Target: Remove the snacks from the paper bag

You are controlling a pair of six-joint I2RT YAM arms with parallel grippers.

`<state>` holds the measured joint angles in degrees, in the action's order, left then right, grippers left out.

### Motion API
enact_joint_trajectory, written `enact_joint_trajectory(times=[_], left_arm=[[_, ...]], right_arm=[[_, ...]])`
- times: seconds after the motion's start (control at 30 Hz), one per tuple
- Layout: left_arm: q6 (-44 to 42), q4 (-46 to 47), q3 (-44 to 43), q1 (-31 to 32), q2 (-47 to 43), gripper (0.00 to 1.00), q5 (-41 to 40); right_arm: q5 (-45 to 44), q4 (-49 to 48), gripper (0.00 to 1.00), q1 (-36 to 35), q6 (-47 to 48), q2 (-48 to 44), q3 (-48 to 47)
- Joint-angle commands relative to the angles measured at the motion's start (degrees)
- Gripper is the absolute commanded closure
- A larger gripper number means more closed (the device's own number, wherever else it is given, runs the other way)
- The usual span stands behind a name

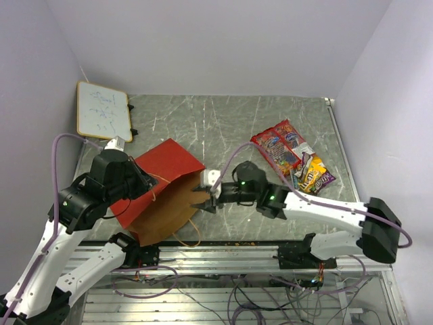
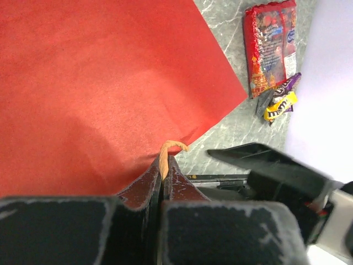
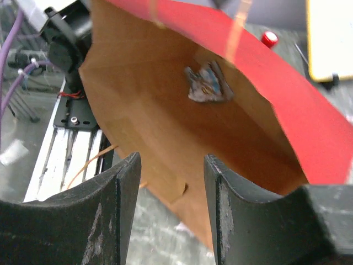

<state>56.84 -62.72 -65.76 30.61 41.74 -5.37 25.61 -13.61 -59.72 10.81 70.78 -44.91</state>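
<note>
Here, paper bag [image 1: 169, 162]: lies on the table [image 1: 223, 118] left of centre, near the arms' bases. The red outside faces up, and the brown kraft inside shows at a mouth that opens to the right and slightly near.
Left gripper [image 2: 164, 165]: jaws together, clamped on a twisted paper handle [image 2: 170, 147] just beside the bag's red face; judged to be holding the mouth up.
Right gripper [image 3: 172, 165]: jaws apart with nothing between them, poised at the mouth and aimed into the bag.
Packet in bag: one crumpled silvery-blue packet [image 3: 207, 83] lies against the brown inner wall, deep inside. Whether others lie with it cannot be told.
Snacks outside: red printed packets [image 1: 277, 145] and small candy packs [image 1: 312, 177] lie together on the table to the right, well apart from the bag.
Handling, packet: judged light, soft and glossy, so apt to slip and crumple under the fingers; its contents may be brittle.
Where to hold: a crimped end seal or a flattened edge, pinched across the thin direction, not the bulging middle.
Handling, bag: thin, light paper, easily dragged or creased; the handle is the weak point under pull.
Risk: the fingers may catch the inner wall along with the packet, or push the packet farther in.
Progress: judged late, with most snacks out.
White board [image 1: 103, 110]: far left, uninvolved.
</note>
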Motion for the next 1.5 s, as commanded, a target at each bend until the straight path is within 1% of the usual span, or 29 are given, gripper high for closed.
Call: enact_joint_trajectory(times=[0.0,0.07,0.13,0.23,0.3,0.4,0.5,0.6,0.83,0.93,1.0,1.1,1.3,1.4,1.47], left_arm=[[-0.89,1.21,-3.16,0.40,1.27,0.93,-0.87],[-1.80,2.43,-4.38,0.41,2.38,0.93,-0.59],[-2.50,3.36,-5.96,0.44,3.63,0.93,-0.59],[-3.52,3.78,-7.93,0.41,5.16,0.93,-0.45],[-4.24,4.06,-8.61,0.41,5.61,0.93,-0.25],[-5.26,5.00,-8.80,0.41,5.57,0.93,0.20],[-6.80,6.24,-9.22,0.41,5.76,0.93,1.61],[-8.43,5.68,-10.65,0.40,6.18,0.93,2.40],[-10.89,5.77,-12.00,0.37,4.41,0.93,3.66],[-11.89,7.76,-11.08,0.37,3.28,0.93,6.41],[-12.64,8.05,-10.80,0.41,2.81,0.93,7.92],[-13.23,8.42,-10.52,0.41,2.50,0.93,9.61],[-12.95,12.69,-8.12,0.45,2.51,0.93,13.42],[-13.12,12.85,-8.19,0.45,3.42,0.93,13.58],[-12.99,12.17,-8.93,0.41,4.25,0.93,12.53]], right_arm=[[2.73,-8.72,0.51,-5.99,17.58,6.92,-2.08],[1.92,-9.53,0.51,-9.06,25.86,11.26,-3.23],[1.26,-10.22,0.50,-10.47,31.12,15.01,-4.66],[-0.93,-13.52,0.50,-11.08,34.44,20.98,-7.73],[-1.94,-13.91,0.49,-11.15,35.92,24.95,-10.83],[-2.17,-14.31,0.49,-11.19,36.89,30.53,-15.60],[-3.16,-16.76,0.47,-11.14,36.29,36.34,-18.74],[-4.12,-15.21,0.46,-11.12,38.19,41.11,-22.51],[-5.22,-19.71,0.43,-10.33,36.63,47.71,-25.36],[-5.11,-22.34,0.41,-10.25,35.83,50.46,-26.45],[-4.47,-21.98,0.39,-10.09,35.72,52.02,-27.88],[-1.39,-19.35,0.38,-9.32,35.62,53.68,-29.74],[4.56,-16.17,0.32,-8.96,34.49,56.40,-32.33],[8.22,-14.47,0.28,-8.91,33.97,57.27,-33.31],[10.66,-12.87,0.28,-8.85,34.14,57.59,-34.14]])
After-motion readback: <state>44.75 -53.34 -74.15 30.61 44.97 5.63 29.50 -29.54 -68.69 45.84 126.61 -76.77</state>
